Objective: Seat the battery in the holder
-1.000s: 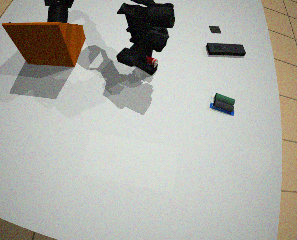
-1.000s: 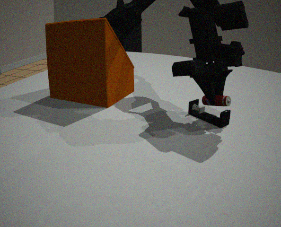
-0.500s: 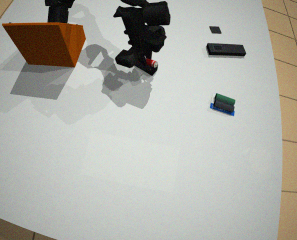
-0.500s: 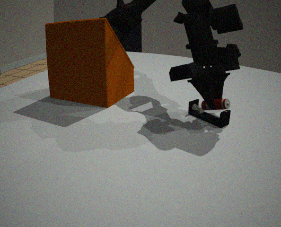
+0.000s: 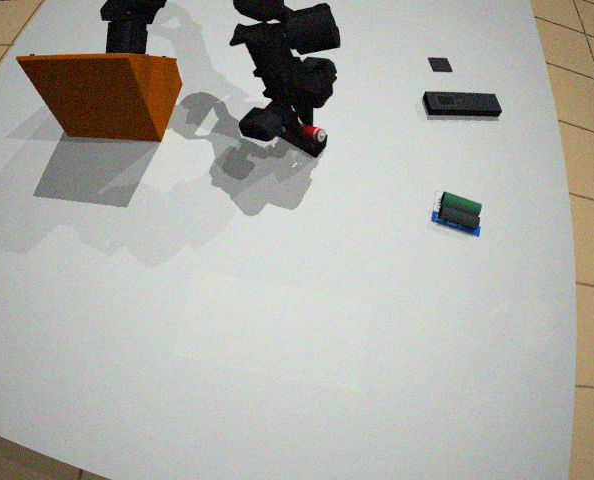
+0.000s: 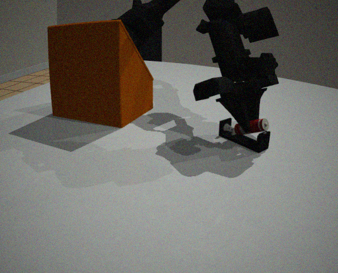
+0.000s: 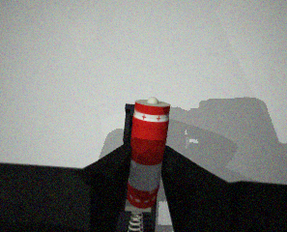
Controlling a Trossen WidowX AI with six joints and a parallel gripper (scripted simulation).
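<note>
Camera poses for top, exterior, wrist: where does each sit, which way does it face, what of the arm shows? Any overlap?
Top: high above the table, looking down; arm links and gripper show.
Exterior: low at table height, facing the orange block and holder; arm from the side.
Wrist: on the gripper, looking along the battery; only dark fingers show.
Shared: all three see the red battery; top and exterior share the block.
</note>
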